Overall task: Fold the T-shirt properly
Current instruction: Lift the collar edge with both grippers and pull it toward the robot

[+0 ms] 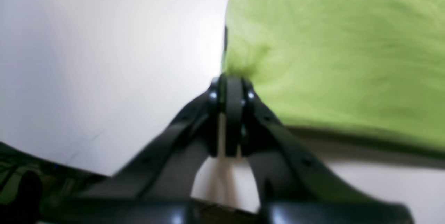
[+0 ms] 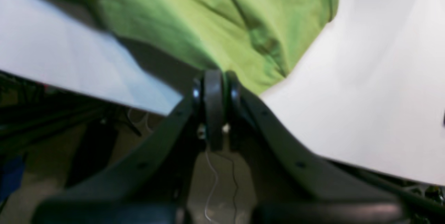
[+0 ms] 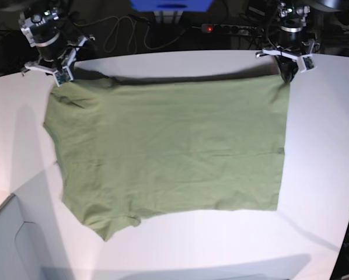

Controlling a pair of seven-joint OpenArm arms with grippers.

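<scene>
White table (image 3: pixel 320 175) filled the room's middle, with the T-shirt (image 3: pixel 168 157) held with its far edge up off it. At eleven o'clock the right gripper (image 3: pixel 62 77) reached down, pinching a far corner of cloth. At one o'clock the left gripper (image 3: pixel 286 74) reached down likewise, pinching the other far corner.

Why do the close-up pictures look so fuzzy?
Both wrist views are smeared: in the left wrist view the T-shirt and claw look soft; the right wrist view blurs its claw too. The base view is sharper, with arm shadows on the table.
</scene>
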